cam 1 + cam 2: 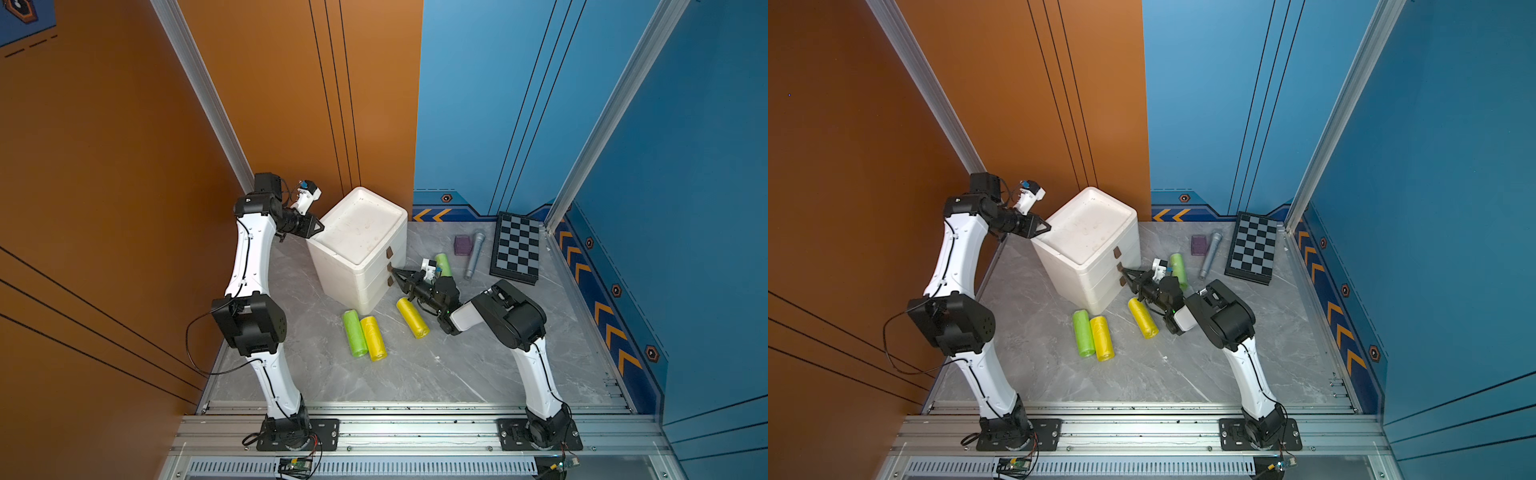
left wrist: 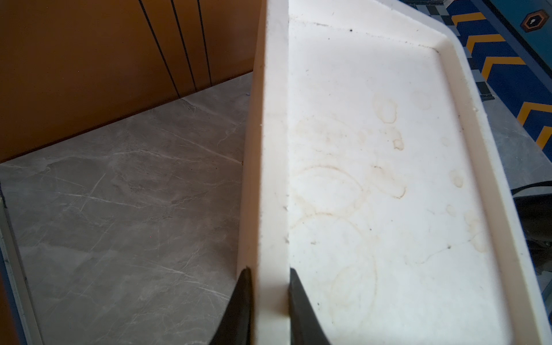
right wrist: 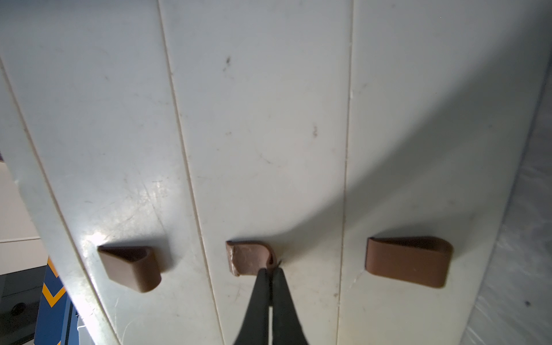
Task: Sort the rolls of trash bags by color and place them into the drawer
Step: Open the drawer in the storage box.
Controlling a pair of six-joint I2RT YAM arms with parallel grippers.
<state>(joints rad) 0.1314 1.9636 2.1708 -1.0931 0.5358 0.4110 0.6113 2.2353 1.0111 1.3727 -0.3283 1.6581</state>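
Observation:
The white drawer unit [image 1: 357, 274] stands at the back left with all three drawers closed. My left gripper [image 1: 320, 227] [image 2: 270, 270] is shut on the raised rim [image 2: 273, 149] of its top. My right gripper [image 1: 390, 270] [image 3: 271, 268] is shut on the brown tab handle [image 3: 249, 258] of the middle drawer [image 3: 263, 134]. On the floor in front lie a green roll [image 1: 355, 333] and a yellow roll [image 1: 373, 338] side by side. Another yellow roll [image 1: 412, 317] lies under my right wrist. A second green roll [image 1: 444, 264] lies behind it.
A purple cube [image 1: 462, 244], a slim grey tube [image 1: 475, 254] and a checkerboard [image 1: 517, 249] lie at the back right. The orange wall is close behind the unit, and the blue wall bounds the right side. The other two drawers have brown handles [image 3: 409, 261] [image 3: 131, 268].

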